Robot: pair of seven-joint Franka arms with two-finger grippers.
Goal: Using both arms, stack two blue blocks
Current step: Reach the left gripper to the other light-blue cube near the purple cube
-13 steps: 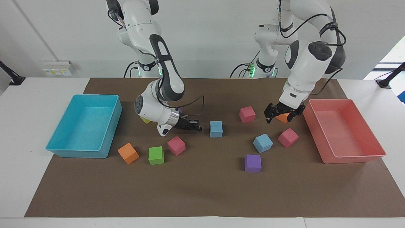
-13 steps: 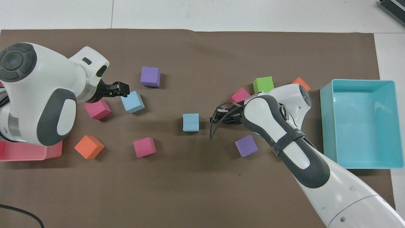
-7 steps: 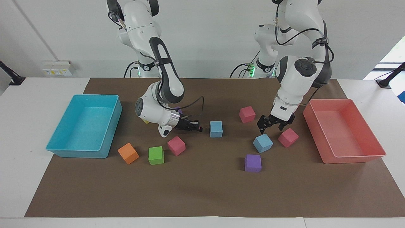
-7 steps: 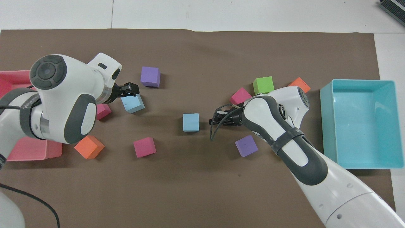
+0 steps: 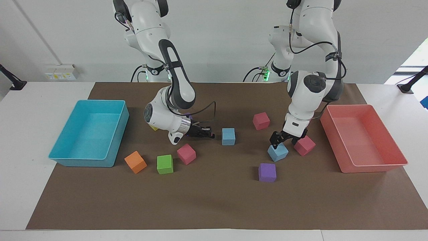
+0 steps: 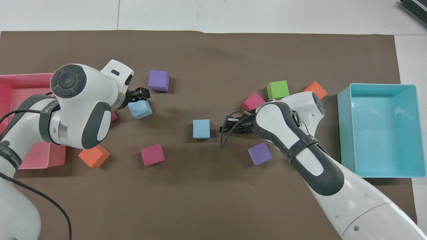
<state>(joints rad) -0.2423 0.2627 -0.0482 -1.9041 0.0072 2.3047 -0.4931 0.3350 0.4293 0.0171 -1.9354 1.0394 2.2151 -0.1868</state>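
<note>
My left gripper [image 5: 284,143] is low over the tilted blue block [image 5: 278,152] w/ jaws spread wide, fingers by its top edge; can't tell if they touch it yet, nothing gripped. That block sits just beside a pink cube [image 5: 304,145] toward the pink bin [image 5: 364,139], at the left arm's end of the brown mat [image 5: 214,207]; the bin is my landmark here. A purple cube [image 5: 267,172] lies farther from the robots than the tilted block, near it. Another pink cube [image 5: 261,121] is nearer the robots. The 2nd blue block [image 5: 228,136] sits flat mid-mat, well apart from the bin, toward the right arm's end. My right gripper [image 5: 210,134] lies low & sideways, fingertips pinched together w/ nothing in them, tip just beside that 2nd blue block, small gap visible. From overhead: left gripper [image 6: 141,94] covers the tilted blue block's [image 6: 140,109] edge, right gripper [image 6: 224,125] points at the 2nd block [image 6: 201,128]. Blocks not stacked; both on the mat.
</note>
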